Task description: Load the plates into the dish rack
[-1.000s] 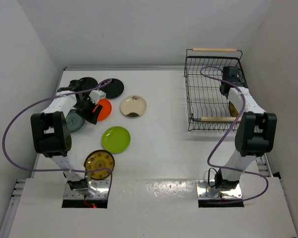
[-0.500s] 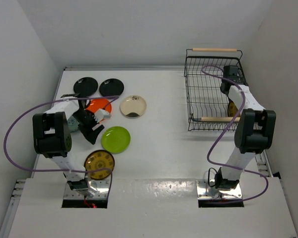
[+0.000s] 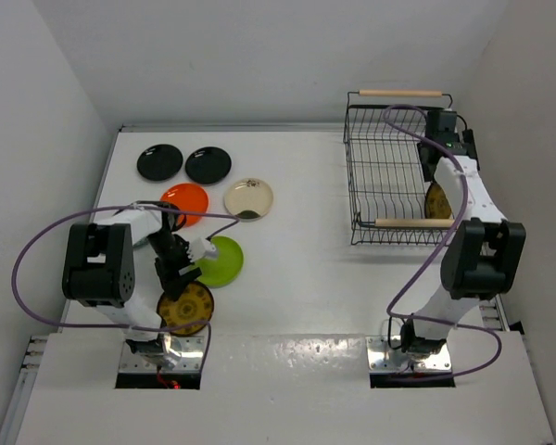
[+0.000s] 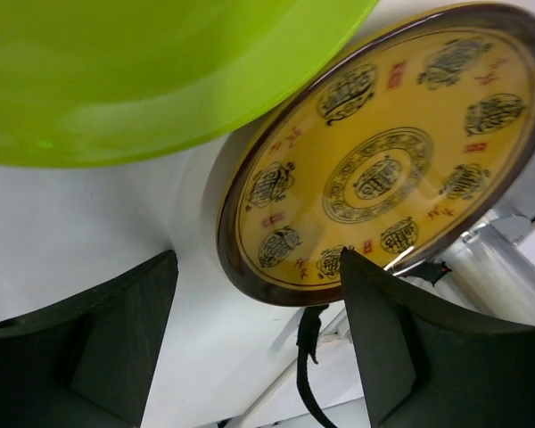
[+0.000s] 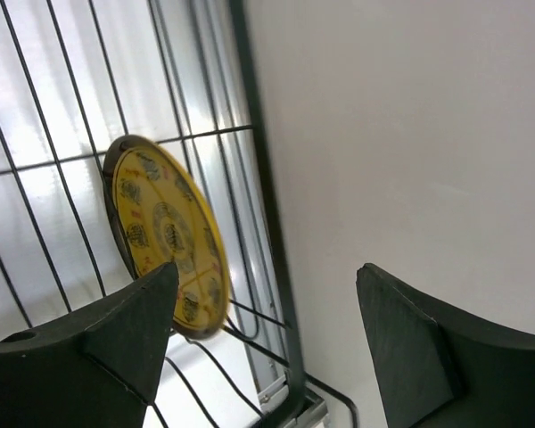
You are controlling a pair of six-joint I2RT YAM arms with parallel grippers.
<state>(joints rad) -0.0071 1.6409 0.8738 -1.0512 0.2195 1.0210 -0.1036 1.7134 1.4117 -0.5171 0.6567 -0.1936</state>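
The dish rack (image 3: 380, 176), a rectangular basket of thin black wire with two pale wooden rod handles, sits at the upper right of the top view. One gold plate (image 3: 435, 200) stands on edge inside it against the right-hand wall. From the right wrist this plate (image 5: 165, 236) leans between the wires, showing a dark brown rim and rings of small medallions. The right gripper (image 5: 266, 276) hangs above the rack's far right corner, its matte black fingers spread wide and holding nothing.

On the smooth white table (image 3: 296, 250), seven round plates lie flat on the left half. Two glossy black plates (image 3: 159, 162) sit side by side at the upper left, with an orange-red plate (image 3: 185, 201) and a cream plate (image 3: 248, 198) below them. A lime green plate (image 3: 221, 260) lies lower, and a second patterned gold plate (image 3: 187, 304) is just beside it at the lower left.

The left gripper (image 4: 257, 267) hovers low over that gold plate's edge, jaws apart and empty. Its camera shows the green plate's shiny underside-like curve above.
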